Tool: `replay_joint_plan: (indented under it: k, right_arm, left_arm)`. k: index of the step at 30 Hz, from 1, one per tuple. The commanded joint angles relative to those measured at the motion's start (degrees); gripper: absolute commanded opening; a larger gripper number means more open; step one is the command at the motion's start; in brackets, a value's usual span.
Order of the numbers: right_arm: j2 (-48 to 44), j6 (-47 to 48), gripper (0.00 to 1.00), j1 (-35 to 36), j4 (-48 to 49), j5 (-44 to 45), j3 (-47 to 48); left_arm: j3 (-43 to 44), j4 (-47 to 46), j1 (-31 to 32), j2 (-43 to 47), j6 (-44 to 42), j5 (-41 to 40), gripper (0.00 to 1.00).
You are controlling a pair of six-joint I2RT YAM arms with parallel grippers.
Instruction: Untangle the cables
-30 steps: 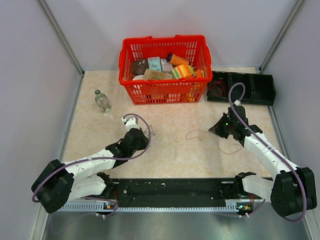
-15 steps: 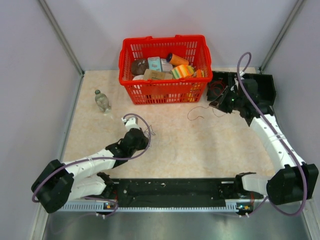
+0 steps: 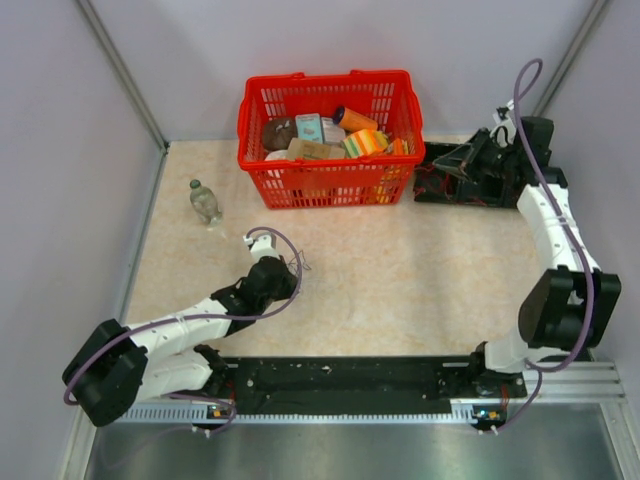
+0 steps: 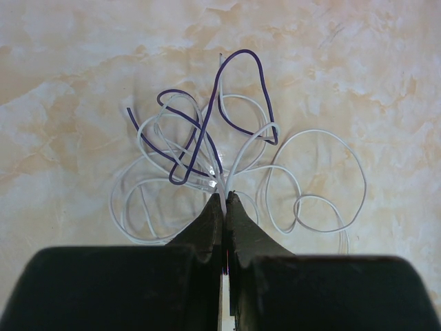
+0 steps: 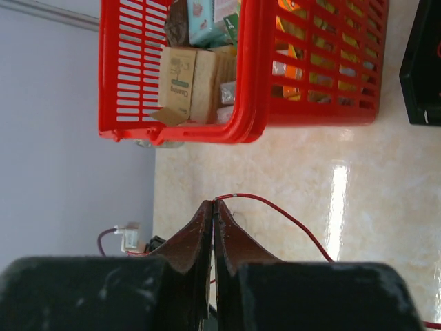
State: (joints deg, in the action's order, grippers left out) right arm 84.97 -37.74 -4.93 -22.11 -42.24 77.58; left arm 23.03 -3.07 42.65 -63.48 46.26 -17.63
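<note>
A tangle of thin white cables and one purple cable lies on the beige tabletop. My left gripper is shut on a white strand at the near edge of the tangle; in the top view it rests low on the table, left of centre. My right gripper is shut partway along a thin red cable, which trails down on both sides. In the top view the right gripper is raised at the far right, over the left end of the black tray.
A red basket full of packaged goods stands at the back centre, next to the black tray. A small plastic bottle stands at the left. The red basket fills the top of the right wrist view.
My right arm has swung from the table's middle right up and back to the black tray, carrying the red cable away from the table. The left arm has not moved.
</note>
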Motion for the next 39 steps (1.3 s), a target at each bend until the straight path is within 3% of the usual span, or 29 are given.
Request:
replay_joint_plan:
  k: [1, 6, 12, 17, 28, 39]
  right_arm:
    - [5.11, -5.84, 0.0, -2.01, 9.51, -8.73, 6.17]
    - [10.56, -10.32, 0.0, -3.24, 16.99, -9.44, 9.87]
    - [19.61, -29.56, 0.0, -4.04, 41.85, -14.18, 9.95]
    - [26.29, -34.16, 0.0, -4.12, 47.59, -12.7, 13.99]
    - [37.1, -18.1, 0.0, -5.53, 28.64, -6.64, 27.62]
    - [38.08, 1.42, 0.0, -5.53, 9.38, 3.37, 25.6]
  left_arm:
    - [0.09, -2.73, -0.11, 0.99, -0.91, -0.04, 0.0]
    - [0.26, -2.73, -0.11, 0.82, -0.91, -0.04, 0.0]
    - [0.26, -2.82, -0.11, 0.73, -0.82, -0.13, 0.0]
    - [0.44, -2.64, -0.11, 0.47, -0.91, -0.04, 0.0]
    - [0.62, -2.29, -0.11, 0.47, -0.82, -0.04, 0.0]
    - [1.23, -2.2, -0.03, -0.33, -1.08, 0.14, 0.0]
